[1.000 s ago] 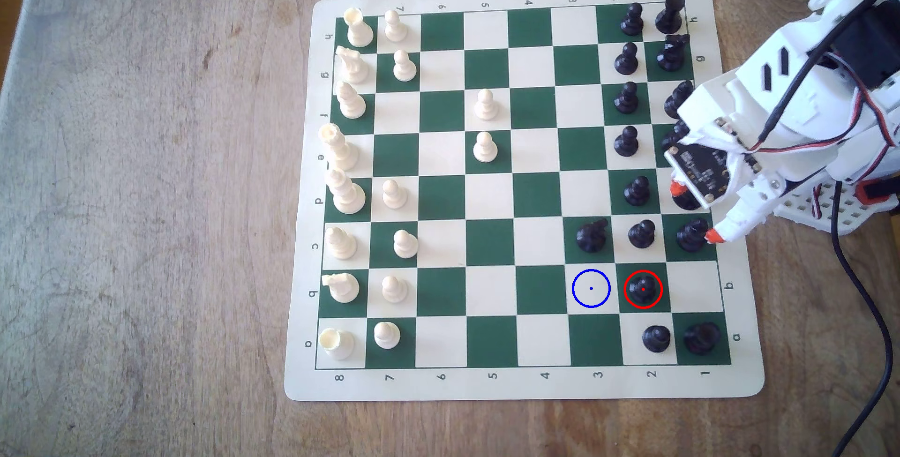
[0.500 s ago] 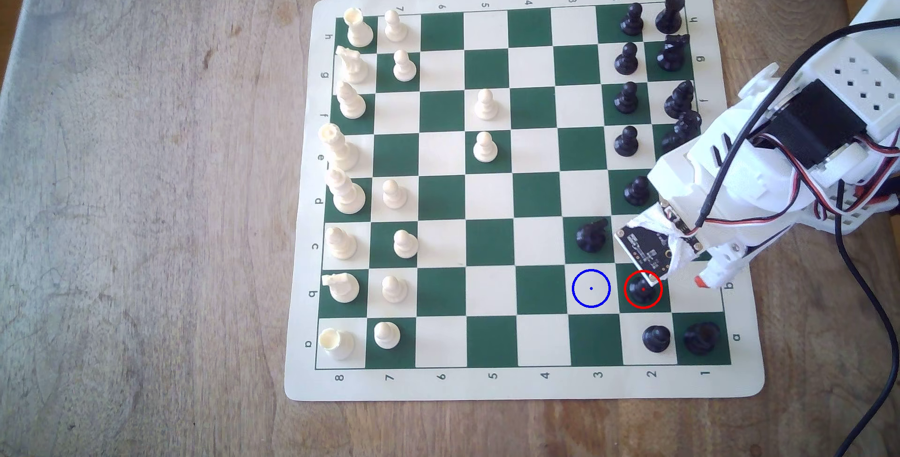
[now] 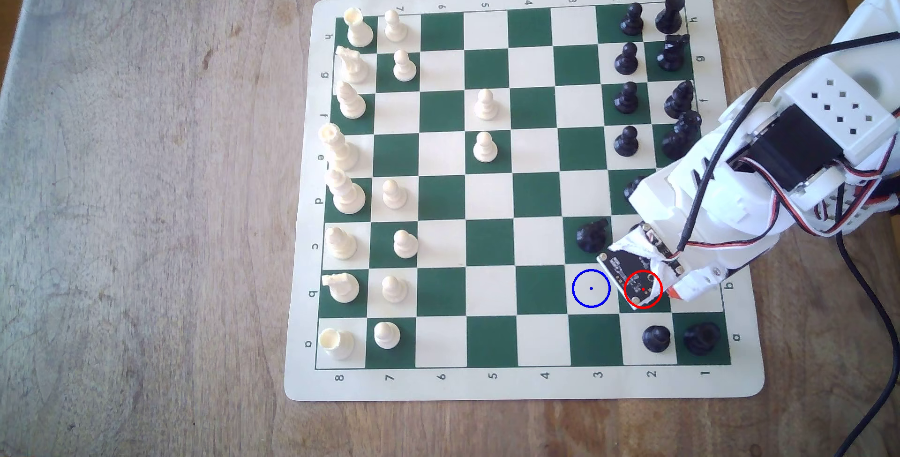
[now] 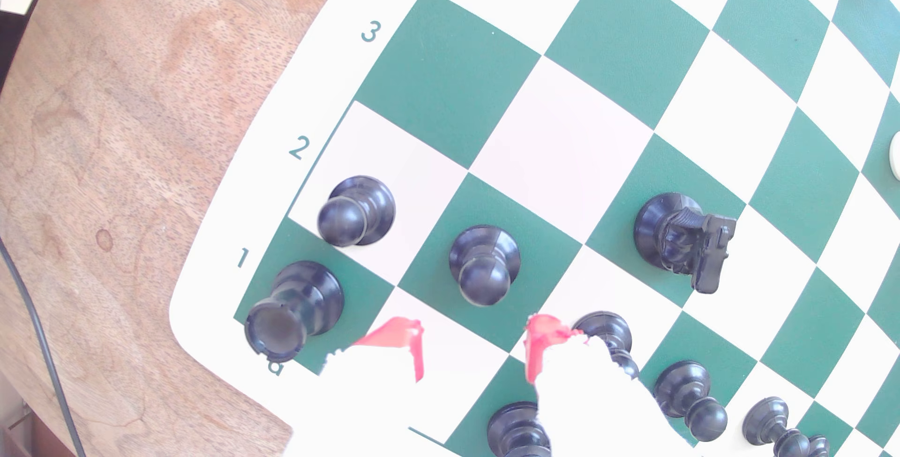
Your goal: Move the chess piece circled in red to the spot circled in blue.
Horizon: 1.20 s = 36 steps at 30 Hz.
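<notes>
Approach phase, nothing moved yet. Gripper (image 4: 475,347) is about half open, red-tipped jaws apart and holding nothing, hanging just short of the pawn (image 4: 482,262). In the wrist view the pawn stands upright on its green square, roughly centred ahead of the gap between the tips, not touched by either one. In the exterior view the arm's camera board sits over the red ring, so the pawn itself is hidden there; one red tip pokes out just to the ring's right. The spot (image 3: 590,288), the cream square with the blue ring, is the next square toward the exterior view's left and bare. Neighbours are tight: knight (image 4: 684,240) one square diagonally off the pawn, another pawn (image 4: 358,211) right beside it on the other side, rook (image 4: 292,308) in the corner, and a third black piece touching or right behind one jaw tip, can't tell which. Done: alignment over the right file, more or less. Left: advance and drop around the pawn, close, lift, shift one square, set down, release. My read is height is still too high for a clean grab.
</notes>
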Each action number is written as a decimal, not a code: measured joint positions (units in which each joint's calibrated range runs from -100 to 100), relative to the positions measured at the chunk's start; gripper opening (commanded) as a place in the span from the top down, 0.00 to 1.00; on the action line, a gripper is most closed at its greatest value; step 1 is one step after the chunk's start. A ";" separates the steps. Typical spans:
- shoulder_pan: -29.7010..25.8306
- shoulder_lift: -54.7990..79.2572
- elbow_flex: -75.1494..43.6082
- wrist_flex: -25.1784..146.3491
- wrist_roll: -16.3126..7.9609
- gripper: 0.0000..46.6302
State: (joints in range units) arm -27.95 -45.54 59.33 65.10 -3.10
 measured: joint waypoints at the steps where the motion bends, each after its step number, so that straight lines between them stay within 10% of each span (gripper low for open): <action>1: 0.00 0.50 0.00 -0.40 0.00 0.75; 36: 1.99 9.97 2.26 -9.24 0.29 0.71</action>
State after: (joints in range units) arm -25.96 -35.57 61.59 55.86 -2.81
